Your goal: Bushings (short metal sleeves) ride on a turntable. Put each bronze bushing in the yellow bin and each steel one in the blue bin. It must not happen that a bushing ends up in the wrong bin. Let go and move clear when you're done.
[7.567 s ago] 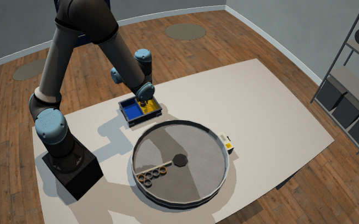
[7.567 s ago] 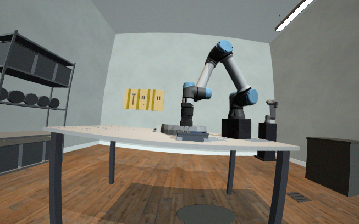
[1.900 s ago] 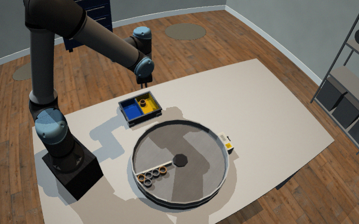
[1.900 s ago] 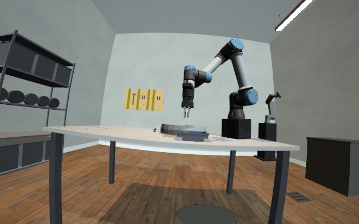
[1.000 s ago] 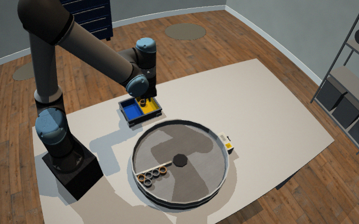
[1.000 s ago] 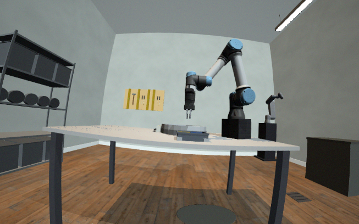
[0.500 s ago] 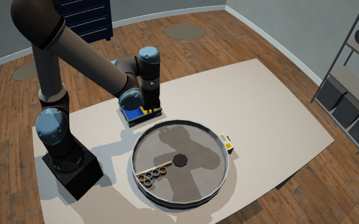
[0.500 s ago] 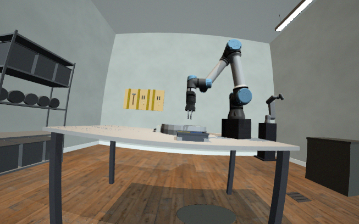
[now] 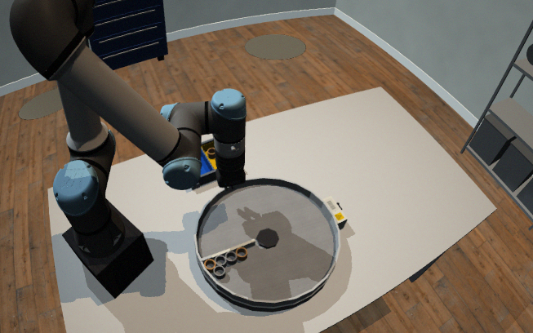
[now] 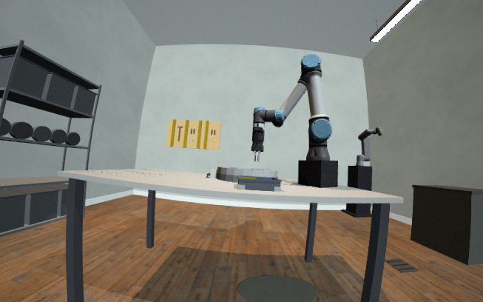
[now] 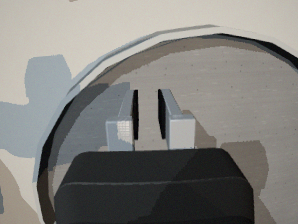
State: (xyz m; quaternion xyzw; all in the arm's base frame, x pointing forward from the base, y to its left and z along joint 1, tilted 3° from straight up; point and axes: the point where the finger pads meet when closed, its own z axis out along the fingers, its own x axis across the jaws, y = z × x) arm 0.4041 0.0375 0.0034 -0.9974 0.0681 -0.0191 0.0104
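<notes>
The round grey turntable (image 9: 267,244) carries a row of bushings at its front left, beside a white bar (image 9: 228,249): bronze ones (image 9: 209,264) (image 9: 241,252) and steel ones (image 9: 220,259) (image 9: 231,256) (image 9: 218,271). My gripper (image 9: 231,183) hangs above the turntable's far left part, well apart from them. In the wrist view its fingers stand a narrow gap apart with nothing between them, over the turntable's grey surface. The two-part bin sits behind the arm; its blue half (image 9: 207,166) and yellow half (image 9: 209,149) are partly hidden. A bronze bushing (image 9: 210,153) lies in the yellow half.
A black hub (image 9: 267,237) sits at the turntable's centre, and a small control box (image 9: 335,210) stands at its right rim. The robot base (image 9: 107,252) stands at the table's left. The bin also shows in the exterior view (image 10: 259,182), in front of the turntable.
</notes>
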